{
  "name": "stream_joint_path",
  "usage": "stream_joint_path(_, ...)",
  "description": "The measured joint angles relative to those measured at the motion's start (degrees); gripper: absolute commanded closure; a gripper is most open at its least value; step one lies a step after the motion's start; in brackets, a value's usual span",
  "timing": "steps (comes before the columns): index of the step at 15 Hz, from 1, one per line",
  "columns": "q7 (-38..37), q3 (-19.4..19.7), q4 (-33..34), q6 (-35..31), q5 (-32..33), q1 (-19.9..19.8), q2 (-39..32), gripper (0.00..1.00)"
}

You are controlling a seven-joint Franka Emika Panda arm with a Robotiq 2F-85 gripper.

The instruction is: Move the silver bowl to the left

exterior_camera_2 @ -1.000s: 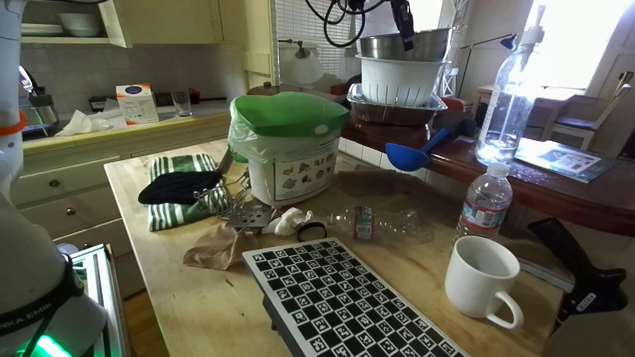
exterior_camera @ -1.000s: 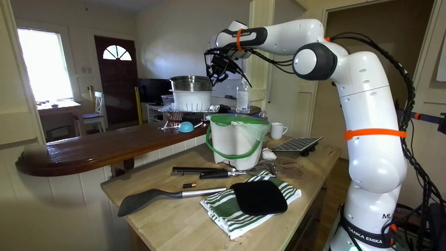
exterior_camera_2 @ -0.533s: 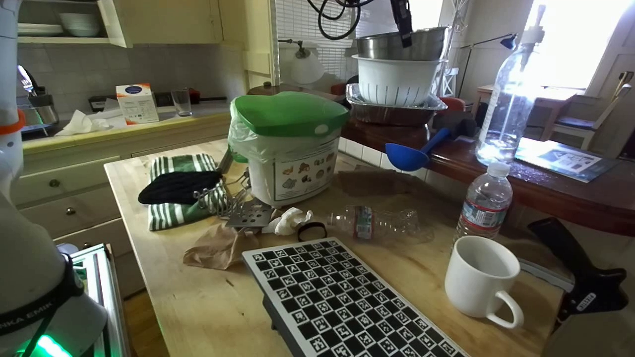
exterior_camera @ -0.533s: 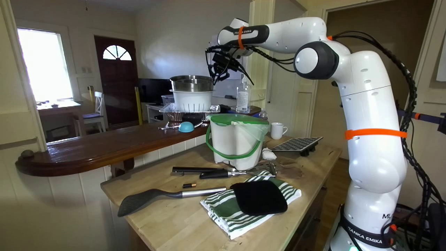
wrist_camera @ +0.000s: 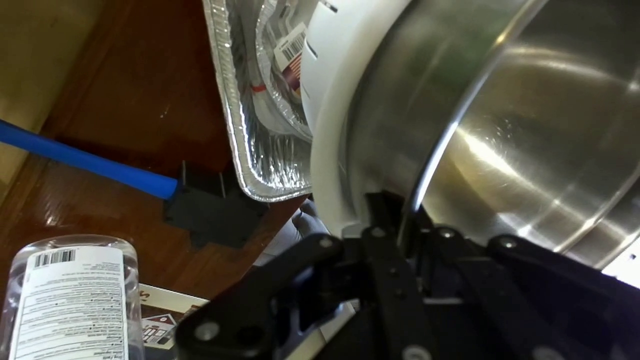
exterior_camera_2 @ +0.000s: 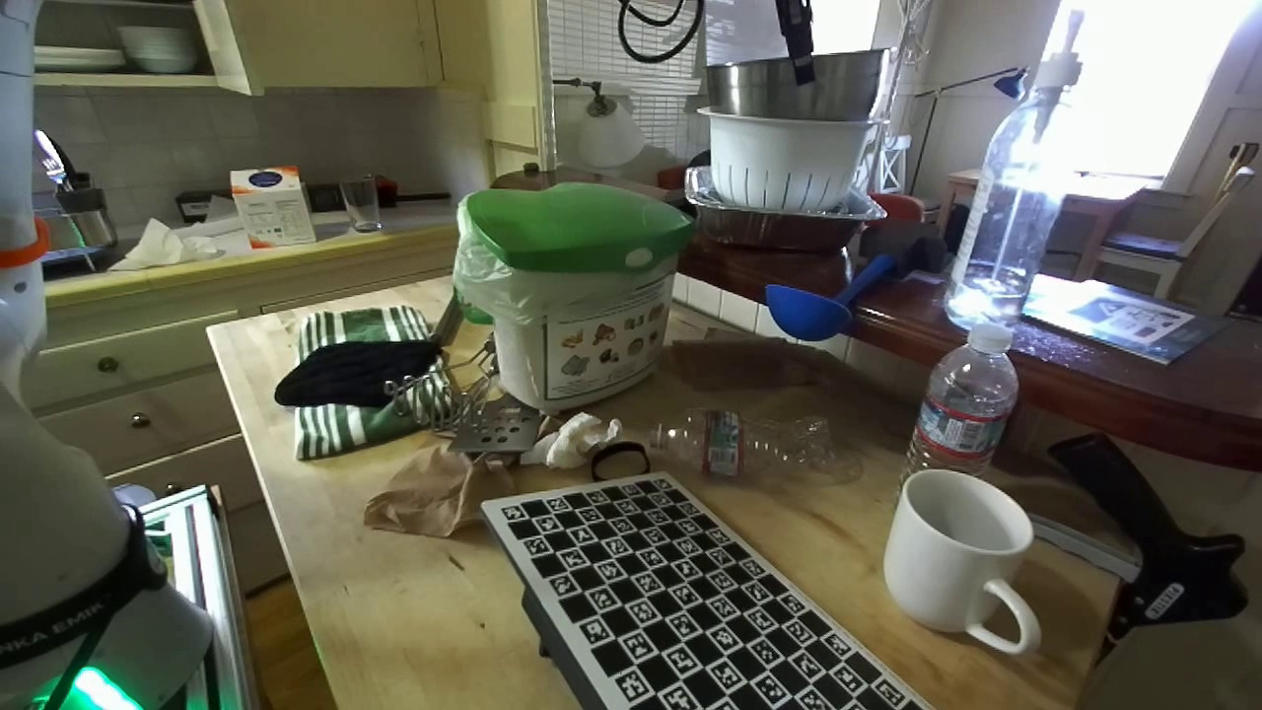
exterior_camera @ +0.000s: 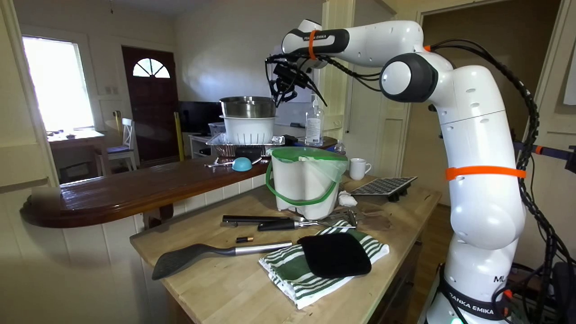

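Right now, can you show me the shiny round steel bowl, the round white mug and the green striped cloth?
Shiny round steel bowl (wrist_camera: 502,145), wrist view: inside surface.
Round white mug (exterior_camera_2: 937,580), in an exterior view: outer wall.
Green striped cloth (exterior_camera: 293,269), in an exterior view: uncovered part.

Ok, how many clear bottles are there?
3: a pump bottle on the wooden counter, an upright water bottle behind the white mug, and a second water bottle lying on the table. More may be hidden.

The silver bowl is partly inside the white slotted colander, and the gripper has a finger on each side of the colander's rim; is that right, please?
Not quite: the wrist view shows the gripper straddling the rim of the silver bowl, not that of the white slotted colander. The rest is right.
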State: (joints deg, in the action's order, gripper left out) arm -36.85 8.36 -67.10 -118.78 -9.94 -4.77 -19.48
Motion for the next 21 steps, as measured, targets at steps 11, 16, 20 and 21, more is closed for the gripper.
stream_joint_path(11,-2.5,-0.5,4.0,0.3,-0.4,0.0,-0.1,0.97)
stream_joint_path(16,-2.4,-1.8,9.4,6.2,-0.8,0.0,0.0,0.97)
stream_joint_path(20,0.3,-4.4,13.5,8.8,-1.9,0.3,0.0,0.97)
stream_joint_path(21,1.7,-5.4,14.4,8.9,-2.3,0.5,0.1,0.97)
